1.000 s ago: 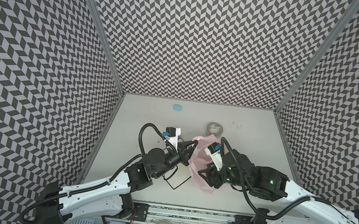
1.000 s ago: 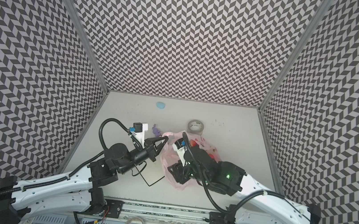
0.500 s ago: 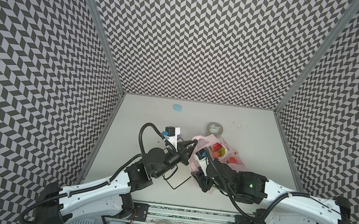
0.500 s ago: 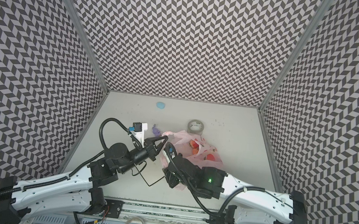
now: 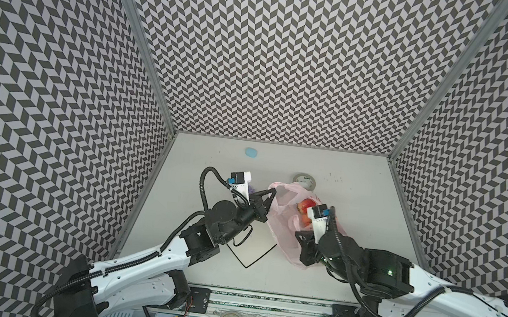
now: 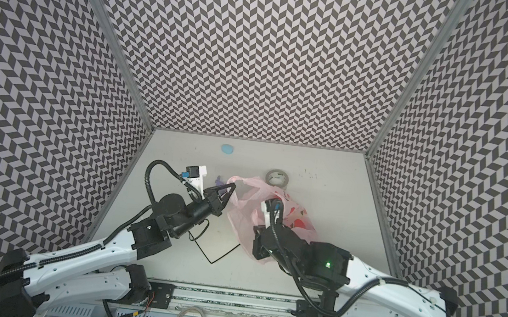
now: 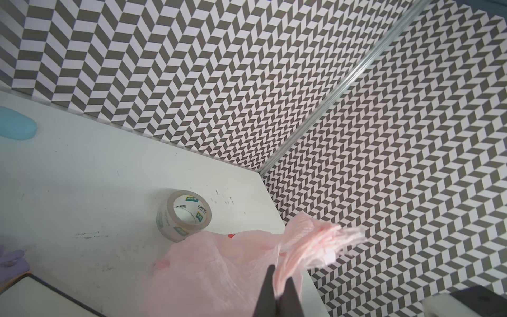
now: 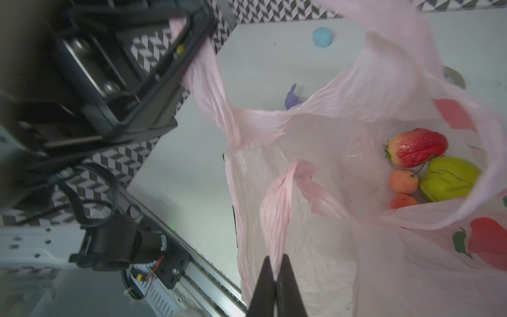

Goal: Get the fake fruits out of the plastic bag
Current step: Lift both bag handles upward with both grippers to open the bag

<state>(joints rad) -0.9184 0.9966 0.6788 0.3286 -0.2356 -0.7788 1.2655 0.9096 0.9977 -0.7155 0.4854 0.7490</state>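
The pink translucent plastic bag [image 5: 280, 231] lies at mid-table, its mouth spread between both arms. My left gripper [image 7: 279, 274] is shut on one bunched handle loop, seen at the bag's far left corner in both top views [image 6: 233, 185]. My right gripper [image 8: 275, 259] is shut on the other handle loop at the bag's near edge; its fingers are hidden in both top views. Inside the bag lie the fake fruits: a red strawberry [image 8: 417, 148], a yellow-green pear [image 8: 450, 178] and two small orange balls [image 8: 404, 181]. A red fruit [image 5: 306, 203] shows through the mouth from above.
A grey tape roll [image 5: 305, 181] stands just behind the bag. A light blue blob [image 5: 250, 152] lies near the back wall. A small purple figure [image 8: 292, 98] sits by the left wrist. A white black-edged plate [image 5: 255, 245] lies partly under the bag. Patterned walls enclose three sides.
My right gripper has closed on the bag's near handle loop, and the right arm has swung left and back right. The left gripper keeps its hold, moved slightly toward the back.
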